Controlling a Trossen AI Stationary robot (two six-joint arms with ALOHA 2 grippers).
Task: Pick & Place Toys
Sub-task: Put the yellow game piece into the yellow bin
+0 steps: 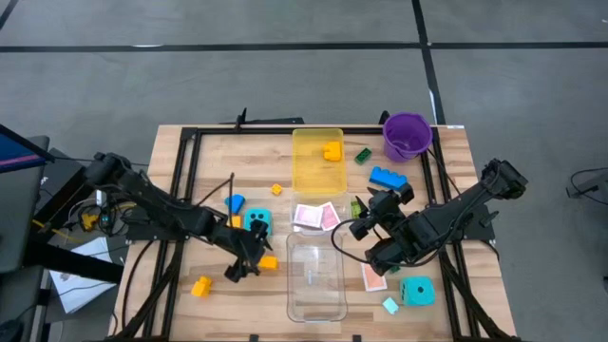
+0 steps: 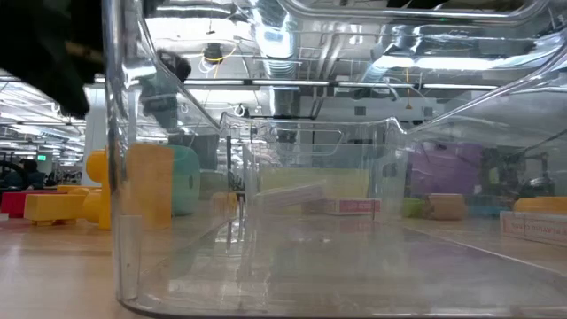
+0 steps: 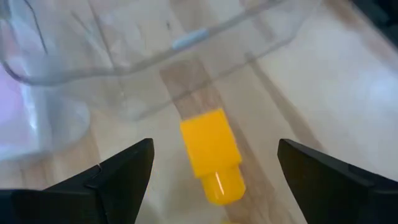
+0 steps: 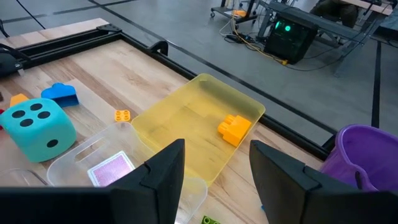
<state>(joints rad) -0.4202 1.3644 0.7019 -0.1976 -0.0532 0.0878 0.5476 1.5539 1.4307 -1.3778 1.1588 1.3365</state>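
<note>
Orange brick (image 3: 211,154) lies on the table beside the clear tray's (image 1: 316,275) left wall, the left gripper (image 3: 211,171) spread wide above it; light, rigid and slick, it probably wants gripping across its flat sides. Right gripper (image 4: 212,165) hangs part-open, empty.

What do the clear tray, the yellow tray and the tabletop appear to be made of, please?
The clear tray looks like thin glossy see-through plastic: the wood shows through its floor and its walls catch reflections. The yellow tray seems to be the same kind of plastic, tinted, with a smooth sheen. The tabletop looks like pale wood in joined strips with a matte finish.
</note>
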